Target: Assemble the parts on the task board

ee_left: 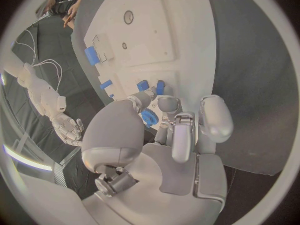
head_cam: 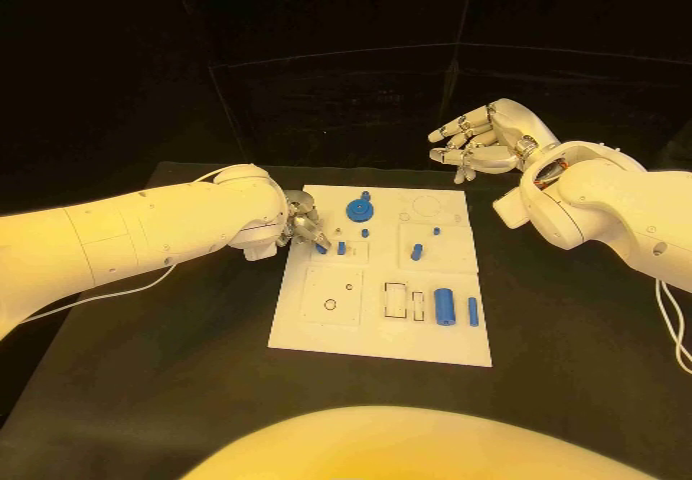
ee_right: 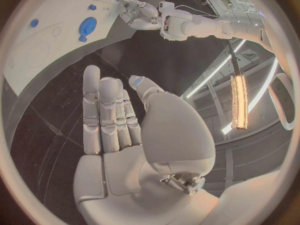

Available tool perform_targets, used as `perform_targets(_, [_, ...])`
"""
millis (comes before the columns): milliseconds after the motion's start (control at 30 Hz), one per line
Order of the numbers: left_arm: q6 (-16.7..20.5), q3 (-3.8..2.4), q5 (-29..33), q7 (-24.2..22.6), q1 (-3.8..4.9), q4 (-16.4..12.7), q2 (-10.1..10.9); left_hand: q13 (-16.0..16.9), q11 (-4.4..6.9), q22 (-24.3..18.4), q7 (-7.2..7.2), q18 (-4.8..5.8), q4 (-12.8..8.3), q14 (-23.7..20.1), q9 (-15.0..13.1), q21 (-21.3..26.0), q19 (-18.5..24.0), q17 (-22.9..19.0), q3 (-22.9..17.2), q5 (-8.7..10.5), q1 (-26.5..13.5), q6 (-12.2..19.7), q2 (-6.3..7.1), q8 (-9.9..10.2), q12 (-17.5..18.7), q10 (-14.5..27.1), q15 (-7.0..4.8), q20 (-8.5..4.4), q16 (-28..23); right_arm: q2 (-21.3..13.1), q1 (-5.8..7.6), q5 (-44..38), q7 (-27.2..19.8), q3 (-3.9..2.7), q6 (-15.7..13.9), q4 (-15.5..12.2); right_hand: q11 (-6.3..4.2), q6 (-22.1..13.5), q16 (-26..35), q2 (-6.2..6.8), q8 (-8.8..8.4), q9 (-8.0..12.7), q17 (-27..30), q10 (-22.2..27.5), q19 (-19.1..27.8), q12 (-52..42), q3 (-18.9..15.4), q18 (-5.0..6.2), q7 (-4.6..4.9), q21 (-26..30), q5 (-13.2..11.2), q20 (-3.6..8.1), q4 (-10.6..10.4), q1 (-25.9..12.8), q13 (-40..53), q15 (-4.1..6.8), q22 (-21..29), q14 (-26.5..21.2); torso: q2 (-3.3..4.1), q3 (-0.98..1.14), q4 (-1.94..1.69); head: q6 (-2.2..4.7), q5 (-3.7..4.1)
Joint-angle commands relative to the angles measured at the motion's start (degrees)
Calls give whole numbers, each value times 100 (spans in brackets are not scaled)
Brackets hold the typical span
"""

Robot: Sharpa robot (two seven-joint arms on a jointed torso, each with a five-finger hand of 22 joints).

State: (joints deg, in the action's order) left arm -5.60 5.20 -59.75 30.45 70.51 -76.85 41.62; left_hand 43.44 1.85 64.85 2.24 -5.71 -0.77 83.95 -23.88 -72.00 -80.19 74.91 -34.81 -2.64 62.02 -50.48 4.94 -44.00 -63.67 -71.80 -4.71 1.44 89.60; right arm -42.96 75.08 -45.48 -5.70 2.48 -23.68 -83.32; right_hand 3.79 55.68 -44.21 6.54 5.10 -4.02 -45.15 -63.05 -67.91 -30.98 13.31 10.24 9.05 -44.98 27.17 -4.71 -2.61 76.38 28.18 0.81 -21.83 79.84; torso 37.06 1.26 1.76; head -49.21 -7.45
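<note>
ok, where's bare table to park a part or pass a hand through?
Bare black table lies in front of the white board's near edge and to its right, below the right arm. The right hand hovers open past the far edge. It is crowded at the board's far-left corner, where the left hand works among small blue pieces.

White arms (head_cam: pixel 144 235), silver fingers (ee_left: pixel 181 135), seemingly thin cables.

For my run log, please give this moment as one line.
left hand: at small blue part on task board | right hand: open, raised beyond board
</note>
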Motion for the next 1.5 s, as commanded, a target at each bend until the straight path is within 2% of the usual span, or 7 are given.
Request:
perform_targets(33, [-148,8,-30,59,-3,4,-13,24,10,17,-25,38,68,605,-16,-36,-31,1509,118,-27,-124,-54,17,-32,-42,-38,-40,-11,40,6,12,17,-42,-4,32,-4,1,-36,13,37,-23,1,-20,30,-42,9,39,28,1,33,10,-20,-17,2,-20,7,12,-35,-2,-1,-4,-4,4])
perform_targets(900, [-41,10,-30,119,-2,155,-95,87,36,71,-51,50,363,605,-37,-61,-63,1509,575,-26,-484,-119,56,-114,-105,-72,-70,-47,40,2,12,17,-39,-4,31,-3,2,-36,16,38,-22,1,-20,31,-44,7,41,28,2,36,10,-20,-21,-3,-22,6,14,-35,-2,-1,-2,-12,24])
perform_targets(1033, [-40,9,-30,120,-2,155,-95,97,31,73,-46,51,447,605,-44,-59,-64,1509,749,-25,-593,-129,113,-134,-117,-75,-68,-46,40,1,12,17,-38,-4,32,-2,2,-36,16,38,-22,1,-20,31,-44,7,41,28,2,36,10,-20,-21,-3,-22,6,14,-35,-3,-1,-1,-14,24])
perform_targets(1200, [29,9,-29,79,-2,133,-68,91,20,73,-35,51,640,605,-47,-52,-65,1509,1154,-25,-813,-133,216,-155,-124,-68,-61,-41,40,0,12,17,-38,-4,36,-1,2,-37,23,39,-22,1,-16,32,-44,6,41,27,2,38,10,-21,-25,-9,-24,5,14,-37,-3,-3,-4,-13,29])
perform_targets(1367, [164,8,9,8,-3,92,-14,-7,14,47,-26,44,733,605,-31,-25,-56,1509,1446,-27,-826,-73,227,-130,-69,-9,-60,-41,40,-3,12,17,-36,-4,41,0,2,-37,23,39,-22,1,-16,32,-44,6,41,27,2,38,10,-21,-25,-9,-24,5,14,-37,-2,-2,-4,-13,33])
perform_targets(1500, [352,6,106,-90,-3,44,56,-250,-33,29,36,43,808,605,44,-3,-51,1509,1685,-27,-752,97,174,8,81,129,-29,-23,40,-5,11,17,-36,-4,43,2,2,-37,23,39,-22,1,-16,32,-44,6,41,27,2,38,10,-21,-25,-9,-24,5,14,-37,-4,-4,-6,-15,37])
